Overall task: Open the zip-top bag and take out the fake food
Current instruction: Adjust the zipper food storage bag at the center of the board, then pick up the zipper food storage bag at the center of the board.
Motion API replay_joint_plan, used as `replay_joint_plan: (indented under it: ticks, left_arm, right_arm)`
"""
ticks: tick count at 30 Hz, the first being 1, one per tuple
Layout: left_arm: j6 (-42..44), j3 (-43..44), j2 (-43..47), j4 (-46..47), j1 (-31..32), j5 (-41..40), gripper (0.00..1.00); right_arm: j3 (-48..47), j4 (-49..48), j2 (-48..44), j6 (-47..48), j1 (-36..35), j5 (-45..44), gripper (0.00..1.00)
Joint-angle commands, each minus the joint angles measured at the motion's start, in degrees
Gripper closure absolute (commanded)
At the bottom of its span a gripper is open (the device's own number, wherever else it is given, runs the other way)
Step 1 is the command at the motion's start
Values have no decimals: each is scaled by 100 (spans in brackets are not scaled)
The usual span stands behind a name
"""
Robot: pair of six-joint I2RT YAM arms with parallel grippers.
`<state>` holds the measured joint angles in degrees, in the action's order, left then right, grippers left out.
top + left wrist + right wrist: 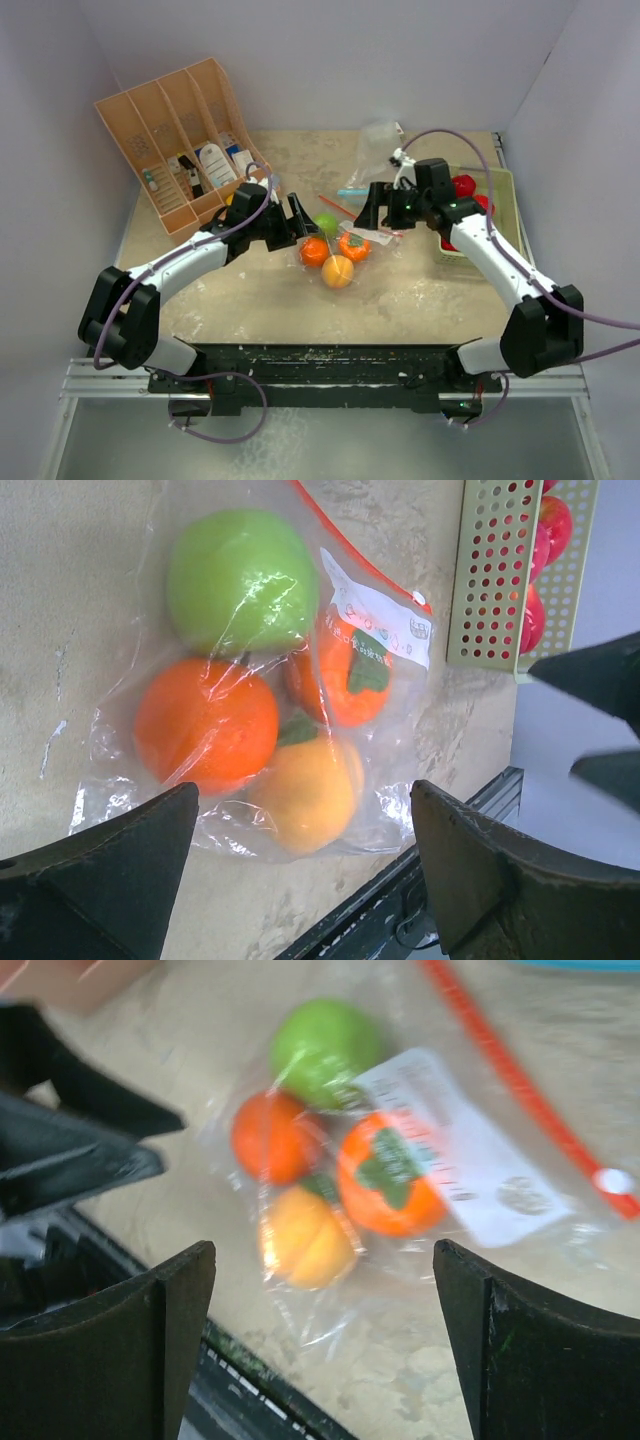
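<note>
left gripper (297, 218), right gripper (375, 207) both wide, empty | zip-top bag (335, 250) centre frame | we pinch opposite lips at orange zip strip (500, 1057), peel slowly

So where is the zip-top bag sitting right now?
In the top view the zip-top bag lies mid-table between the left gripper and right gripper, four fruits inside, left of the green tray.

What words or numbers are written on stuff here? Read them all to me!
Label on the bag: rows of small print, too small and blurred to read.
Cards in the organizer: too small to read.
Nothing else shows writing, so no text can be quoted.
</note>
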<state>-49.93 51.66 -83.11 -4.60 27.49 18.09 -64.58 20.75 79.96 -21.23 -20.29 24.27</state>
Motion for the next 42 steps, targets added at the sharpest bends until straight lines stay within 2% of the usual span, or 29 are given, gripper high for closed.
replay_joint_plan:
  ticks: [1,4,13,20,29,34,42]
  left_arm:
    - [58,-22,207,188,-24,44,11]
    - [54,-50,221,185,-24,71,11]
    - [3,-145,236,248,-23,63,11]
    - [-7,-148,163,270,-24,85,11]
    - [-47,-122,28,363,-24,172,11]
    - [-23,-108,35,321,-24,151,11]
    - [-25,-72,-1,317,-24,140,11]
  right_arm:
    - [228,-107,95,-282,822,-413,9]
    - [98,-92,513,-60,1037,-661,9]
    - [-254,-204,1933,493,1040,-796,9]
    - [116,-541,2007,345,1027,-568,9]
    - [320,-921,2178,86,1023,132,21]
    - [320,-1110,2155,-92,1027,317,38]
    - [273,-1249,1916,-366,1027,531,98]
